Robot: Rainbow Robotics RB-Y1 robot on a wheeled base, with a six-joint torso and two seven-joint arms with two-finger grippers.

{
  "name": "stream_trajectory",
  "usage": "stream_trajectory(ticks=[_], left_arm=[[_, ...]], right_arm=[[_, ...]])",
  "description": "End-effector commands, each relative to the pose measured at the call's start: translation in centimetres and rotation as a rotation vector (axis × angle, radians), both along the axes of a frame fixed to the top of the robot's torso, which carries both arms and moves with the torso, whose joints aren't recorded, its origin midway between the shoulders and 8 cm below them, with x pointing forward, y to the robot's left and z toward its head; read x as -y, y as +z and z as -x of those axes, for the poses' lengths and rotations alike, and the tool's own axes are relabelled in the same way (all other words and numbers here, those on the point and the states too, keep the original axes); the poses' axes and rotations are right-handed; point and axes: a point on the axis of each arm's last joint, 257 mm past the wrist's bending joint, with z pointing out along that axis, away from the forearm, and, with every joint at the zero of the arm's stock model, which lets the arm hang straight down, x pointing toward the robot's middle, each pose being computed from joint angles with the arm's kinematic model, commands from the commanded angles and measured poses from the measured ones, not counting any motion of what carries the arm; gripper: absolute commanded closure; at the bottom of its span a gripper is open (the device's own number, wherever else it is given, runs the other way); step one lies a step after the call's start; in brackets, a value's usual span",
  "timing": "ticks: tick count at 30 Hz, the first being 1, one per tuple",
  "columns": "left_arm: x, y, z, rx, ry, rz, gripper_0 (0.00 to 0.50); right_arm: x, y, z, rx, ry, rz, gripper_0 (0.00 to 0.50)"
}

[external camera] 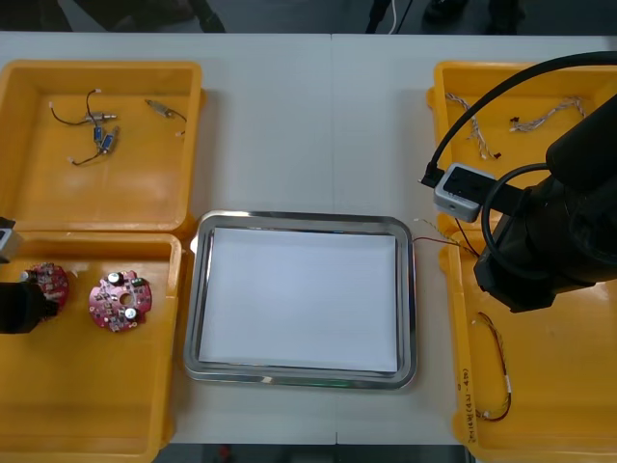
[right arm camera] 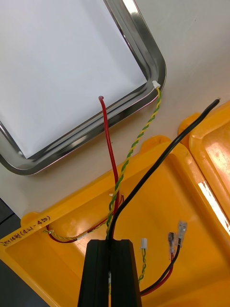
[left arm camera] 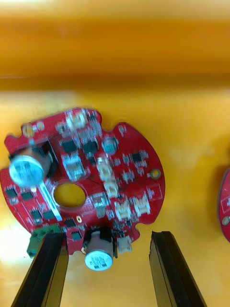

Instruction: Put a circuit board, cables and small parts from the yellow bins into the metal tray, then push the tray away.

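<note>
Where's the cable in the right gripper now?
Right wrist view: the red and yellow cable is pinched in the right gripper above the near right yellow bin, its free ends reaching the far right corner of the metal tray.

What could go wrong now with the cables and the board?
1. The right pincer is shut on several cables whose loose ends spread over the bin and reach the rim of the tray. They may snag on the bin or land outside the tray.
2. The left pincer is open at the edge of the board, beside tall components. Closing there might knock them or slip off.
</note>
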Motion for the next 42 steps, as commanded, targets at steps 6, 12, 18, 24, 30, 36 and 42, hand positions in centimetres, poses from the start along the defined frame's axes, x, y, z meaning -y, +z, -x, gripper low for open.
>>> stream_trajectory(ticks=[6,12,18,24,30,36,42], left_arm=[[-0.1,0.7,1.4,-0.031,0.048,0.028,0.000],[0.0,0.5,1.5,-0.035,0.046,0.027,0.000],[0.2,0.1,1.4,-0.031,0.043,0.024,0.000],[0.0,-0.2,1.2,-0.024,0.045,0.017,0.000],[-0.2,-0.4,1.3,-0.029,0.050,0.014,0.000],[0.1,-1.0,0.9,-0.015,0.051,0.020,0.000],[0.1,-1.0,0.9,-0.015,0.049,0.019,0.000]], right_arm=[[-0.5,0.8,-0.5,0.031,0.031,0.015,0.500],[-0.5,0.8,-0.6,0.032,0.028,0.014,0.500],[-0.5,0.9,-0.6,0.036,0.024,0.013,0.500],[-0.5,0.8,-0.7,0.036,0.024,0.014,0.500],[-0.5,0.9,-0.7,0.038,0.024,0.013,0.500],[-0.5,0.9,-0.7,0.037,0.023,0.013,0.500],[-0.5,0.9,-0.7,0.037,0.023,0.014,0.500]])
